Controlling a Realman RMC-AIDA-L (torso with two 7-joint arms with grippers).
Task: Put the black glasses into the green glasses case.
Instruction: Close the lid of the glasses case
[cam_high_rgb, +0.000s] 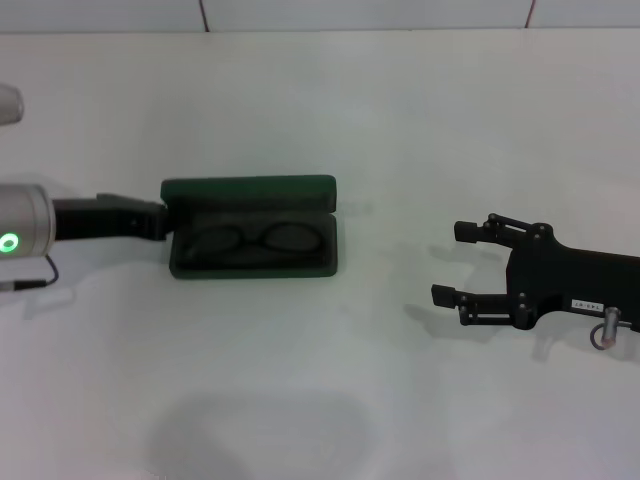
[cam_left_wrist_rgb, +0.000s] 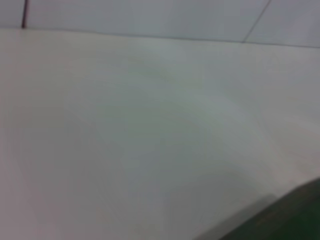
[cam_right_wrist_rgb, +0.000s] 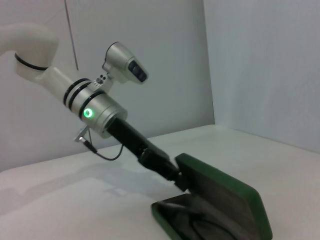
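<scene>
The green glasses case (cam_high_rgb: 250, 190) lies open at the table's centre left, lid raised at the back. The black glasses (cam_high_rgb: 262, 240) lie folded inside its dark lined tray. My left gripper (cam_high_rgb: 160, 222) is at the case's left end, closed narrow against the hinge-side edge. The right wrist view shows the same contact: left gripper (cam_right_wrist_rgb: 177, 177) on the end of the case (cam_right_wrist_rgb: 225, 192). My right gripper (cam_high_rgb: 450, 262) is open and empty, low over the table well to the right of the case.
The white table (cam_high_rgb: 400, 120) meets a white wall at the back. A thin cable (cam_high_rgb: 40, 280) hangs from the left wrist. The left wrist view shows only table, the wall and a dark green corner (cam_left_wrist_rgb: 300, 215).
</scene>
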